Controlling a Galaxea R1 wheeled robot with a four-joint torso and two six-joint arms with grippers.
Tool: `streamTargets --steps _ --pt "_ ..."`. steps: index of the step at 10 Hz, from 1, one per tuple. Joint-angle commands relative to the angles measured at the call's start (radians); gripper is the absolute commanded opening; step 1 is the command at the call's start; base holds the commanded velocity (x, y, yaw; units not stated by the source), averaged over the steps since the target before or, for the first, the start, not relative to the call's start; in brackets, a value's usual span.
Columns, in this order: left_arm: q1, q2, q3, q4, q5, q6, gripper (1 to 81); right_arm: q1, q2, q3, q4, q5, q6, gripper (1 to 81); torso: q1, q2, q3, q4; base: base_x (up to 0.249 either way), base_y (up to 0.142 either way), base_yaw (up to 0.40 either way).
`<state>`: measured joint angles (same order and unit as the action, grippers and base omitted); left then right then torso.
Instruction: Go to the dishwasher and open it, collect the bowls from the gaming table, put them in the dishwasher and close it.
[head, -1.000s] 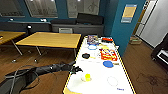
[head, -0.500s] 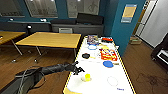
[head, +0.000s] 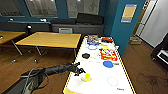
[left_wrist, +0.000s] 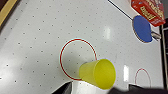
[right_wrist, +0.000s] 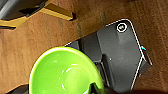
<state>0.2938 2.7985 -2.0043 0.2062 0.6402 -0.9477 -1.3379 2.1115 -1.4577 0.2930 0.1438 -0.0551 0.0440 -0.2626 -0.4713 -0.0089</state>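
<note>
Here the left gripper (head: 79, 70) hovers, apparently open, beside the yellow cup (head: 87, 77) on the gaming table (head: 100, 82).

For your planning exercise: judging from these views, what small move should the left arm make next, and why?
Probably ease the left gripper forward onto the yellow cup. It sits just short of the cup on the white table, and in the wrist view the cup lies close ahead. The right arm already carries a green bowl.

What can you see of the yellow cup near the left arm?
The yellow cup looks like translucent plastic, wider at its open mouth, and seems empty. It stands on the glossy white top of the gaming table, at the edge of a red circle printed there, just beyond the left gripper.
</note>
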Motion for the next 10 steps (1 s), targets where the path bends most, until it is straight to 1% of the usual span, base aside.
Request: streamTargets --steps 1,3,4,5,6,7,8,9,10 --pt "-0.163 0.016 0.007 0.012 0.044 -0.006 81.1 0.045 -0.049 0.031 -0.02 -0.066 -0.003 1.0 0.0 0.0 0.0 0.0 0.0 0.0 0.0" --pt "-0.163 0.027 0.007 0.012 0.044 -0.006 81.1 0.045 -0.052 0.031 -0.02 -0.066 -0.006 1.0 0.0 0.0 -0.036 0.0 0.0 0.0 0.0" --pt "-0.164 0.032 0.007 0.013 0.045 -0.006 81.1 0.045 -0.052 0.033 -0.02 -0.066 -0.008 1.0 0.0 0.0 -0.046 0.0 0.0 0.0 0.0" --pt "-0.163 0.032 0.007 0.013 0.045 -0.006 81.1 0.045 -0.052 0.033 -0.02 -0.066 -0.009 1.0 0.0 0.0 -0.073 0.0 0.0 0.0 0.0" --pt "-0.163 0.03 0.007 0.012 0.044 -0.006 81.1 0.045 -0.052 0.034 -0.02 -0.066 -0.009 1.0 0.0 0.0 -0.041 0.0 0.0 0.0 0.0" --pt "-0.164 0.032 0.002 0.012 0.044 -0.006 81.1 0.045 -0.054 0.034 -0.02 -0.066 -0.009 1.0 0.0 0.0 -0.056 0.0 0.0 0.0 0.0" --pt "-0.164 0.035 -0.008 0.007 0.044 -0.008 81.1 0.045 -0.055 0.034 -0.02 -0.066 -0.008 1.0 0.001 0.001 -0.063 0.0 0.0 0.0 0.0" --pt "-0.164 0.04 -0.022 0.004 0.042 -0.022 81.1 0.045 -0.055 0.034 -0.02 -0.066 -0.008 1.0 0.001 0.001 -0.064 0.0 0.0 0.0 0.0" --pt "-0.167 0.047 -0.038 0.006 0.042 -0.049 81.1 0.045 -0.055 0.034 -0.02 -0.066 -0.008 1.0 0.001 0.001 -0.063 0.0 0.0 0.0 0.0"
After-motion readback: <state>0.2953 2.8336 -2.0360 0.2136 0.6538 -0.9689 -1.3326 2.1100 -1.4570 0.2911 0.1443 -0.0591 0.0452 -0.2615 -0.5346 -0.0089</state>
